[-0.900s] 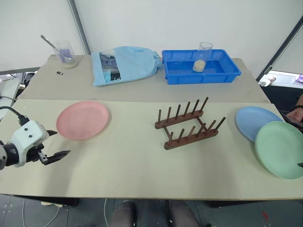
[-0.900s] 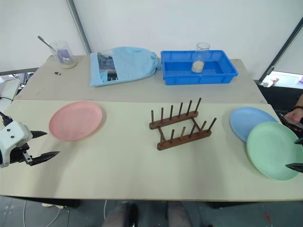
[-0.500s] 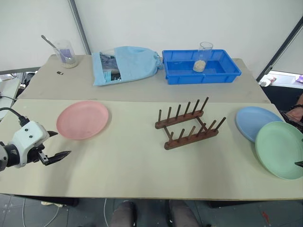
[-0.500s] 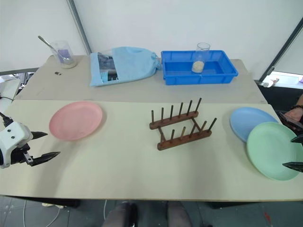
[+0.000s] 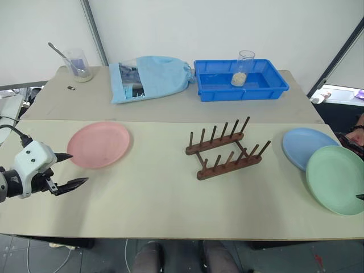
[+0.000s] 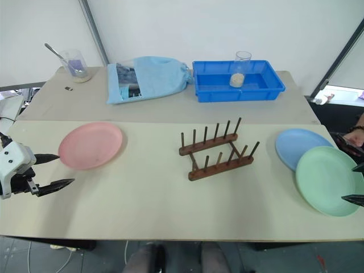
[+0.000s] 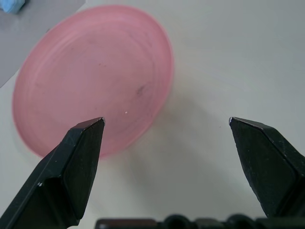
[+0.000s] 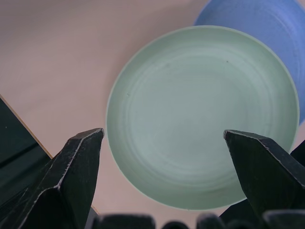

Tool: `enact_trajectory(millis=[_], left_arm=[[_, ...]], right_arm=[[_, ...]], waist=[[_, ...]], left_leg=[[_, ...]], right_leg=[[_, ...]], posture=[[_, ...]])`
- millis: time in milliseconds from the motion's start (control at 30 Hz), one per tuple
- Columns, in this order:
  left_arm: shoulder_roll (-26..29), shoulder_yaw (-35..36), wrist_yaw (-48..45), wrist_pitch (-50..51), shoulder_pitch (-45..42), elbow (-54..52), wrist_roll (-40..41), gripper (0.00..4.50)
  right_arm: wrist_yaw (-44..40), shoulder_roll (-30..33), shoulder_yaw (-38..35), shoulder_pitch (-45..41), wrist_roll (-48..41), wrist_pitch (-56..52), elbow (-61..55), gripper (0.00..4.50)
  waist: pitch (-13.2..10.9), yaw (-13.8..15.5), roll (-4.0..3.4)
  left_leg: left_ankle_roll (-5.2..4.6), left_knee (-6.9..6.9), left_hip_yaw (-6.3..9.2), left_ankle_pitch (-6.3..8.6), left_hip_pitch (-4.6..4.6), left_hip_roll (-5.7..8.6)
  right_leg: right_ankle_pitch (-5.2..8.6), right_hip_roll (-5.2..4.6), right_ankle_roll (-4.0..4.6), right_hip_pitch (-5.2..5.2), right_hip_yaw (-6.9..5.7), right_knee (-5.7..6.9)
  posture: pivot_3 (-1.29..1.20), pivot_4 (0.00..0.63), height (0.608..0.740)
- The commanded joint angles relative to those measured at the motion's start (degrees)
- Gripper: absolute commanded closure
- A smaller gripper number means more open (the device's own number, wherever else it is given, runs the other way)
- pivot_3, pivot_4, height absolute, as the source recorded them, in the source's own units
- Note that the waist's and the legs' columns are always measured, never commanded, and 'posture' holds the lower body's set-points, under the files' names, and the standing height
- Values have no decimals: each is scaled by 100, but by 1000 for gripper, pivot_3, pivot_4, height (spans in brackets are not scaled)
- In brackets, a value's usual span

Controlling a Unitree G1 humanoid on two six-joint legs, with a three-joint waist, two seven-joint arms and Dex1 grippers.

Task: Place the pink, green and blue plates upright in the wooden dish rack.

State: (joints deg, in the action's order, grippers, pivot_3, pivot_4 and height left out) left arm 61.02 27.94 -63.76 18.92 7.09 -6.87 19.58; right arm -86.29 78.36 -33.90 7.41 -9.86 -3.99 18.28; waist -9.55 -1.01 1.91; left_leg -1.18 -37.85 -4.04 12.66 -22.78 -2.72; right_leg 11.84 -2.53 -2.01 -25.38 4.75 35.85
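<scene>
Grippers both gape empty: left gripper (image 5: 64, 169) beside the round salmon-pink plate (image 5: 99, 144), right gripper (image 6: 355, 183) over the pale mint-green round plate (image 6: 328, 180) overlapping the light blue round plate (image 6: 300, 147); dark brown wooden pegged dish rack (image 5: 223, 149) stands empty mid-table between them

Left pincer (image 5: 64, 169) edged up, nearer pink plate (image 5: 99, 144).

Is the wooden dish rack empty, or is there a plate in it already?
Empty. The wooden dish rack shows bare pegs; pink plate, blue plate and green plate lie flat on the table.
</scene>
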Motion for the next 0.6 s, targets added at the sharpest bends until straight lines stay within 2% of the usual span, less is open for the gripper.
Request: enact_trajectory(millis=[33,167,267,333,433,600], left_arm=[[17,207,-84,14,-30,-72,157,0],[-104,52,-27,337,-315,-210,469,0],[-441,-560,151,487,-643,-752,621,0],[-812,-1120,336,532,-871,-1058,600,0],[-1669,-2071,877,621,-1348,-1295,433,0],[-2669,-3345,1219,523,-1847,-1016,-29,0]], right_arm=[[-53,86,-41,-86,-70,15,-115,20],[-42,44,-74,-49,-94,-34,-231,20],[-1,-81,-129,-13,-198,-138,-498,20],[31,-255,-286,17,-395,-454,-924,20],[118,-660,-690,239,-865,-1351,-2019,20],[521,-1317,-1192,670,-1565,-2729,-3831,20]], waist=[[0,2,0],[0,5,0],[2,31,-4],[4,38,-6],[4,45,-6],[6,20,-1]], left_leg=[[0,0,0,0,0,0],[0,0,0,0,1,0],[0,-1,0,0,11,3],[0,-3,0,0,13,5],[-1,-10,3,-1,13,7],[-1,-34,28,-1,2,9]], right_leg=[[0,0,0,0,0,0],[0,0,0,2,0,3],[0,-2,-1,16,0,3],[0,-4,-2,21,1,3],[-5,0,-10,28,3,7],[-27,18,-50,32,5,23]], posture=[[0,150,740],[0,150,740],[0,150,740],[0,150,740],[0,150,740],[0,150,740]])
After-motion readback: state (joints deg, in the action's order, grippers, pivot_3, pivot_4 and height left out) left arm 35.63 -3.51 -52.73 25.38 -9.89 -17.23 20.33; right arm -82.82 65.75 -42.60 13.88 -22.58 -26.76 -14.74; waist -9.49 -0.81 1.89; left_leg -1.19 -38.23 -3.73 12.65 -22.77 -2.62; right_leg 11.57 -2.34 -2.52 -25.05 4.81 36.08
